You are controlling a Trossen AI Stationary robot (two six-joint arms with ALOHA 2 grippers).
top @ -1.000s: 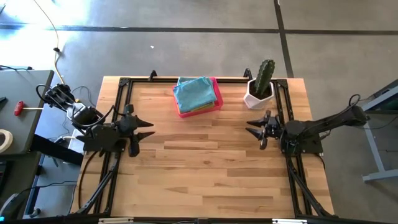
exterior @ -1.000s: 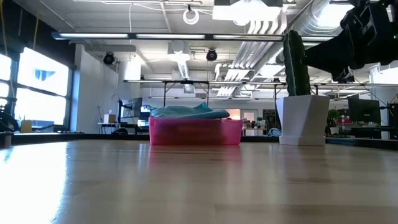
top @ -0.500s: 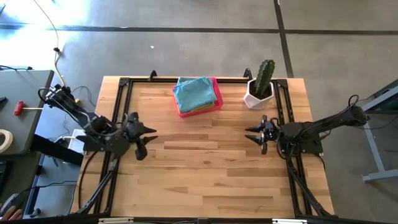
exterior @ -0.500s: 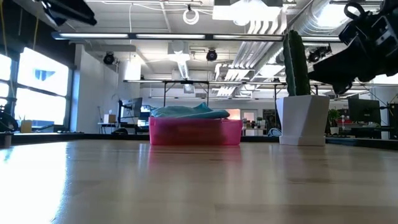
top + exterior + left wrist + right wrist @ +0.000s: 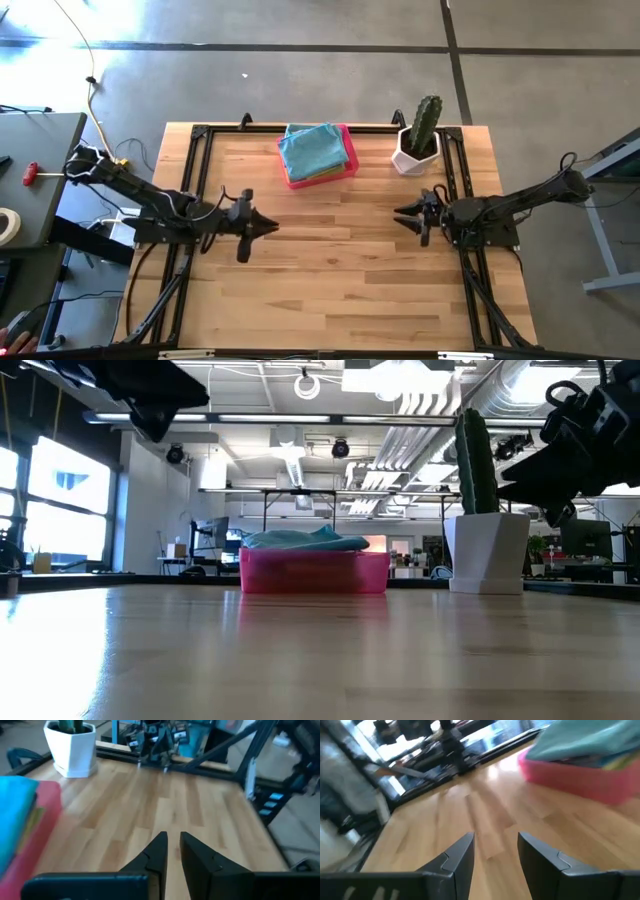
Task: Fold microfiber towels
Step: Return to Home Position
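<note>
From above, a light wooden table [image 5: 330, 280] with a black frame carries a rigid pink rectangular tray [image 5: 346, 168] at the middle of its far edge. A folded teal-blue microfiber towel [image 5: 315, 150] lies on top of the tray, with thin yellow and green cloth edges showing under it. A green cactus [image 5: 427, 118] in a white faceted pot [image 5: 412, 158] stands at the far right corner, apart from the tray. The left gripper [image 5: 268, 226] hangs over the table's left side and the right gripper [image 5: 402, 214] over its right side. They point toward each other, well apart, and both are clear of the tray.

At table height, the tray sits far back on the boards with the teal-blue microfiber towel mounded above its rim. The pot stands to its right. Dark arm parts show only in the upper corners.

Past the left wrist, the two dark fingers [image 5: 156, 855] are drawn almost together, with only a slim strip of wood between them, and they grip nothing. The tray and the towel lie off to one side.

Past the right wrist, the fingers [image 5: 460, 855] stand plainly spread with bare wood between them, and they hold nothing. The loaded tray lies beyond them.
</note>
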